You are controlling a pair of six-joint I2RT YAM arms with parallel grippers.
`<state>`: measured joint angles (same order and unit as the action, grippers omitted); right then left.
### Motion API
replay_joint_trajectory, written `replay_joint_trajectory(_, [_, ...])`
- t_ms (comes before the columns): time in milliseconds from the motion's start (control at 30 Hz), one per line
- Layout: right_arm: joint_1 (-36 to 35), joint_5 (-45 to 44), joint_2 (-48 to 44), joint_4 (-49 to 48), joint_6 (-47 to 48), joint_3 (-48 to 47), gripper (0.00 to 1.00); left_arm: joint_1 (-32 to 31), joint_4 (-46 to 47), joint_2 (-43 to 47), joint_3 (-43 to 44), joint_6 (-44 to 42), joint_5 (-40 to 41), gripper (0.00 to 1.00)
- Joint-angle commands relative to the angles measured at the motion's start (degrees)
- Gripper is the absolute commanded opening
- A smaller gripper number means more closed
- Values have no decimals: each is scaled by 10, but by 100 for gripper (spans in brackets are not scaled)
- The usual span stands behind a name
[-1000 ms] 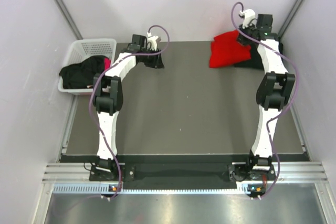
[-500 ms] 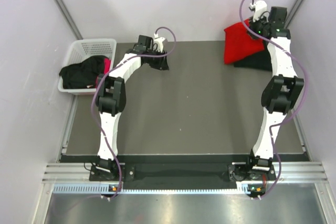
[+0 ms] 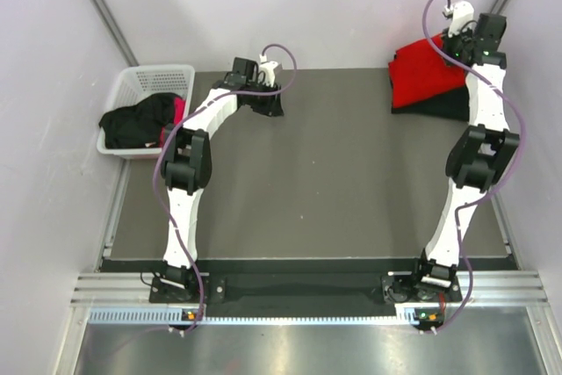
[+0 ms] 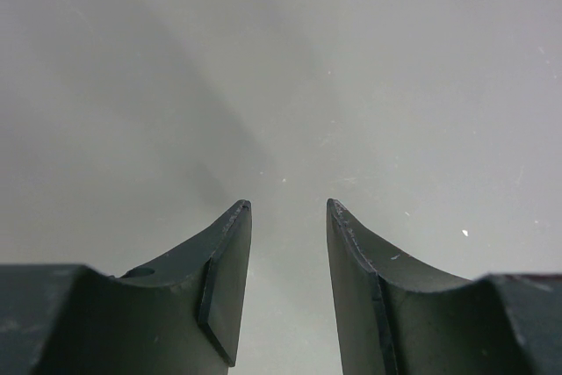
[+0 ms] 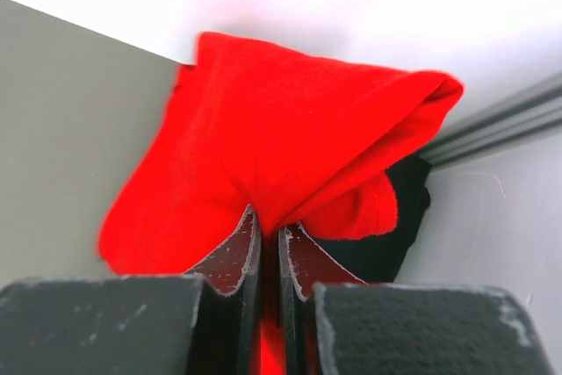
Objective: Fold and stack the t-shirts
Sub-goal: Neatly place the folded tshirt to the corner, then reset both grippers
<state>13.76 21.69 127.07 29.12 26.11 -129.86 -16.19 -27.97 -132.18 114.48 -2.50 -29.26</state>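
Note:
My right gripper (image 3: 457, 44) is shut on a fold of the bright red t-shirt (image 3: 421, 72) and holds it raised at the table's back right corner. In the right wrist view the red t-shirt (image 5: 263, 138) hangs bunched beyond my closed gripper (image 5: 270, 227). A black t-shirt (image 3: 444, 104) lies flat under it and also shows in the right wrist view (image 5: 399, 217). My left gripper (image 3: 271, 104) is open and empty, low over the table at the back left of centre; in the left wrist view the gripper (image 4: 288, 208) has only bare grey surface between its jaws.
A white lattice basket (image 3: 149, 76) stands on the table's back left corner, holding black cloth (image 3: 133, 122) and a bit of pink cloth (image 3: 179, 109). White walls close in the back and both sides. The dark table (image 3: 307, 182) spreads in front of both grippers.
My right gripper has carried the red t-shirt rightward and toward the back corner, over the black one. My left gripper has shifted slightly right and stayed open.

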Motion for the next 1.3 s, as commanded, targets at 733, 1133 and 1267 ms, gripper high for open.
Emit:
replay_joint_trajectory(733, [2, -213, 146, -223, 63, -71, 4, -31, -13, 31, -8, -35, 32, 45])
replay_joint_trajectory(1133, [-15, -254, -173, -328, -60, 207, 100, -35, 58, 125, 21, -99, 339, 76])
replay_joint_trajectory(1267, [-70, -109, -232, -199, -144, 259, 100, -38, 72, 123, 18, -100, 448, 88])
